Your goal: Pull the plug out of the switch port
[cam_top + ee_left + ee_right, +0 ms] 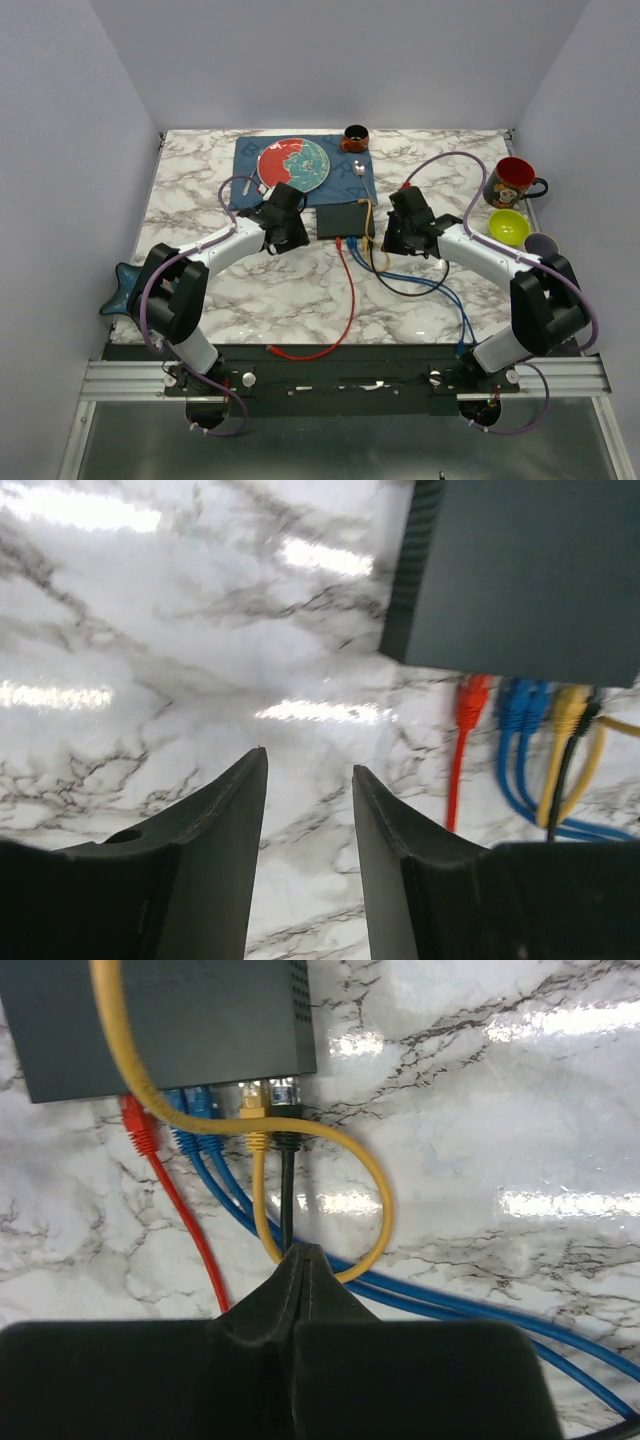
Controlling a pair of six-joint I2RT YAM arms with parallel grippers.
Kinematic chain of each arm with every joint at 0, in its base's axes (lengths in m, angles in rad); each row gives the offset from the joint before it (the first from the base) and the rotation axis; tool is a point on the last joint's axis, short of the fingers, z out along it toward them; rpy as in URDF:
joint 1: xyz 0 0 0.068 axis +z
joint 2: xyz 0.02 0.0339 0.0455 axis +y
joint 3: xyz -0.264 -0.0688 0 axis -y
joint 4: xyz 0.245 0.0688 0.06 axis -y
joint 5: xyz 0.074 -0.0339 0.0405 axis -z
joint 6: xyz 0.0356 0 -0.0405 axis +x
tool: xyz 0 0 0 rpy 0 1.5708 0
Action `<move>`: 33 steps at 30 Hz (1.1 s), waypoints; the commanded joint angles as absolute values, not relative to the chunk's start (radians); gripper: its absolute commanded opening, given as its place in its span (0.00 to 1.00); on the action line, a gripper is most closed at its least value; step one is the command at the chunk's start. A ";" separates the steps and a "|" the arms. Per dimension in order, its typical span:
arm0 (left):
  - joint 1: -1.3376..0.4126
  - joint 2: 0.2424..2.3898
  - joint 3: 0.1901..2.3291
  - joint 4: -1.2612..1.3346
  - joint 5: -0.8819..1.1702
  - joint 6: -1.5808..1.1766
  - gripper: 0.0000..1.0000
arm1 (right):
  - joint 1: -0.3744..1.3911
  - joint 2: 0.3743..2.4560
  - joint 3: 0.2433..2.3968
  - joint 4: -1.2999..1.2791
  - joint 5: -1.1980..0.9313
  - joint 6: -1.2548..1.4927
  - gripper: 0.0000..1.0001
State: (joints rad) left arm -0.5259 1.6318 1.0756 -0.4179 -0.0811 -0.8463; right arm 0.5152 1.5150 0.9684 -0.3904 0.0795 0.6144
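Note:
The switch (345,218) is a flat dark grey box mid-table; it also shows in the left wrist view (520,570) and the right wrist view (170,1020). Red (140,1132), blue, yellow and black (287,1142) plugs line its near edge. My right gripper (396,240) (303,1250) sits just right of the switch, shut and empty above the table. My left gripper (298,237) (310,770) is open and empty over bare marble left of the switch.
A blue placemat (250,160) with a red and teal plate (295,163), a spoon and a brown cup (355,137) lies behind the switch. A red mug (512,182), a green bowl (508,227) and a purple cup (540,243) stand at the right. Cables trail toward the near edge.

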 commanded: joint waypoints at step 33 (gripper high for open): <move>-0.537 1.256 0.695 -0.333 -0.074 -0.926 0.52 | 0.607 1.442 1.093 -0.383 0.293 0.525 0.87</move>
State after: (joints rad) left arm -0.5323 1.3033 0.6952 -0.3225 -0.0418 -0.9249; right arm 0.6025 1.4239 0.9737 -0.3618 0.1665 0.6357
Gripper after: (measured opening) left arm 0.519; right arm 0.804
